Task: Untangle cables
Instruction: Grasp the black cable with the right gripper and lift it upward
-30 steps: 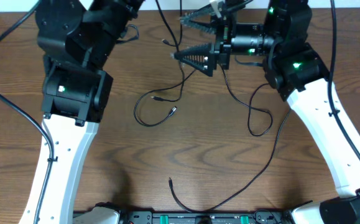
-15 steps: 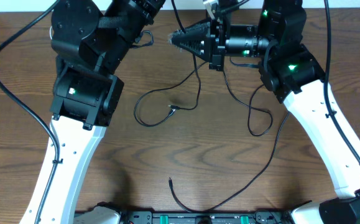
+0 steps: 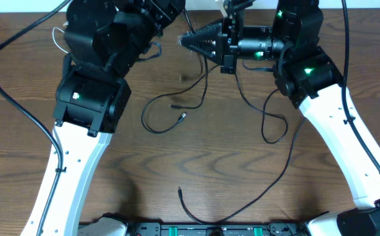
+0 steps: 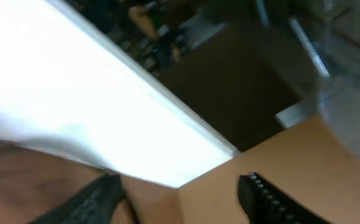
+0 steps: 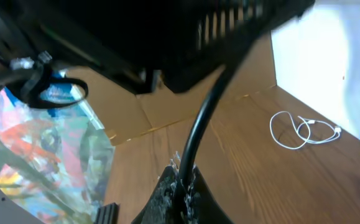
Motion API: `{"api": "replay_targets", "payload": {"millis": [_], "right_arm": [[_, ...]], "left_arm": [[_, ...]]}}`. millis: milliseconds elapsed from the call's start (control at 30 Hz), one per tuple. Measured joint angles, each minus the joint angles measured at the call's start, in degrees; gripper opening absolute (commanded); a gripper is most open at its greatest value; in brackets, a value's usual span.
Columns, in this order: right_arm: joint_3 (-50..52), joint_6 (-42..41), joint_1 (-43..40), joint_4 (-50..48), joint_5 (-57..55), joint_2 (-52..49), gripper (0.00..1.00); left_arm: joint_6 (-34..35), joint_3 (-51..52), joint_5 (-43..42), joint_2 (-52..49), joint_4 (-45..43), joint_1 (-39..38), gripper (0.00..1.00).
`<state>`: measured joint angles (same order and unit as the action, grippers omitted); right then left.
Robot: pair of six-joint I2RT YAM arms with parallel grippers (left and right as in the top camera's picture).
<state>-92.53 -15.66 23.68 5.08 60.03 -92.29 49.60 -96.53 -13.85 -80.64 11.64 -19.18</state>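
Observation:
My right gripper (image 3: 184, 41) points left near the table's far edge, shut on a thin black cable (image 5: 199, 134) that rises out of its jaws in the right wrist view. In the overhead view that black cable (image 3: 205, 82) hangs down into a loop (image 3: 151, 115) on the table, with two plug ends (image 3: 182, 118) beside it. A second black cable (image 3: 274, 128) loops to the right. A third black cable (image 3: 242, 208) lies near the front edge. A white cord (image 5: 301, 129) lies coiled on the wood. My left gripper (image 4: 180, 211) is open and holds nothing; its fingers (image 4: 270, 199) frame a white wall.
The left arm's bulky black housing (image 3: 104, 39) hangs over the table's back left. Thick black arm leads (image 3: 6, 85) run down the left side. Brown cardboard (image 5: 167, 102) and a white wall (image 5: 329, 56) stand behind the table's far edge.
My right gripper has gone from open to shut on the black cable and stayed nearly in place. My left gripper has opened, and it has moved down a little.

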Motion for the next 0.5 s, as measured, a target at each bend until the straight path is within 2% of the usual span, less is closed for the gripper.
{"api": "replay_targets", "payload": {"millis": [300,500], "right_arm": [[0.0,-0.9,-0.1,0.2,-0.5,0.0,0.01],[0.0,-0.9,-1.0,0.2,-2.3,0.0,0.01]], "left_arm": [[-4.5,0.0,-1.3,0.0,4.5,0.0,0.67],[-4.9,0.0,-2.6,0.0,8.6,0.0,0.67]]}}
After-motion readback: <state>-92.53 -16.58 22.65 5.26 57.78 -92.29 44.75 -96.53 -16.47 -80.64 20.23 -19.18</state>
